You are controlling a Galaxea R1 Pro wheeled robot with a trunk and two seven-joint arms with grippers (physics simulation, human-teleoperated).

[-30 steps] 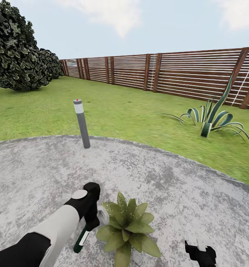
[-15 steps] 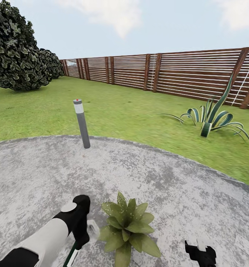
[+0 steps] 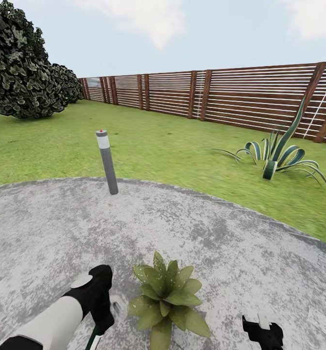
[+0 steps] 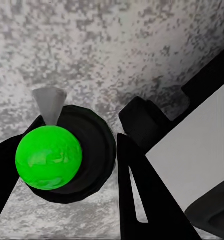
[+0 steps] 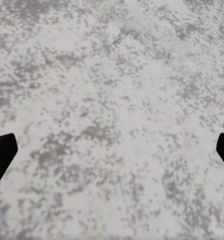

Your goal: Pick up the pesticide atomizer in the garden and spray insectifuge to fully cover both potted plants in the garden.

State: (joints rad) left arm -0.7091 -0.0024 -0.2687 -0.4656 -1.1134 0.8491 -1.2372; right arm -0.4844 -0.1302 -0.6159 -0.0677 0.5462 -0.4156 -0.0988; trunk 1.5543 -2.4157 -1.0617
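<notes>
One potted plant (image 3: 167, 299) is sitting in front of us on the stone patio (image 3: 240, 243), its broad green leaves spread low over a pot we cannot make out. We are using it as our landmark. Just beside it, on our left, the left end effector (image 3: 102, 323) is gripping the pesticide atomizer (image 3: 94, 338) — in the head view only the top of the slim dark green bottle is showing under the black fingers. In the left wrist view we are looking down on the atomizer's bright green cap (image 4: 48, 157) and its grey nozzle (image 4: 48, 104), wedged between the two dark fingers.

Farther from the plant, on our right, the right end effector (image 3: 263, 333) is hanging low over bare stone. Its two fingertips are sitting at opposite edges of the right wrist view, so it is spread wide and carrying nothing.

We are judging that the spraying step is over at this first plant. The next move is calling for a turn to the left, away from this plant. After that we are needing to find the second plant, beyond the grey lamp post (image 3: 107, 163) or elsewhere.
</notes>
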